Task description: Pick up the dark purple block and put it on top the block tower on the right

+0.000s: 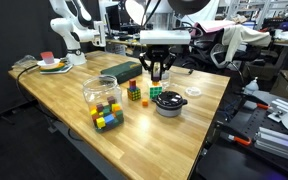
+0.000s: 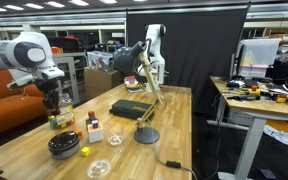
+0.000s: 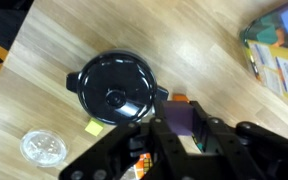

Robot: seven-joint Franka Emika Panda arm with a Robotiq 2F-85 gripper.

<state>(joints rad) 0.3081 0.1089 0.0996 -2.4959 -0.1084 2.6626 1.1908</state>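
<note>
My gripper is shut on the dark purple block, which sits between the two black fingers in the wrist view. In an exterior view the gripper hangs just above a short block tower on the wooden table. An orange block of that tower shows just past the purple block. A second multicoloured tower stands beside it. In the other exterior view the gripper is at the left, above the table.
A black lidded bowl lies close to the tower, also seen in an exterior view. Nearby are a clear round lid, a yellow block, a jar of blocks, a green box and a desk lamp base.
</note>
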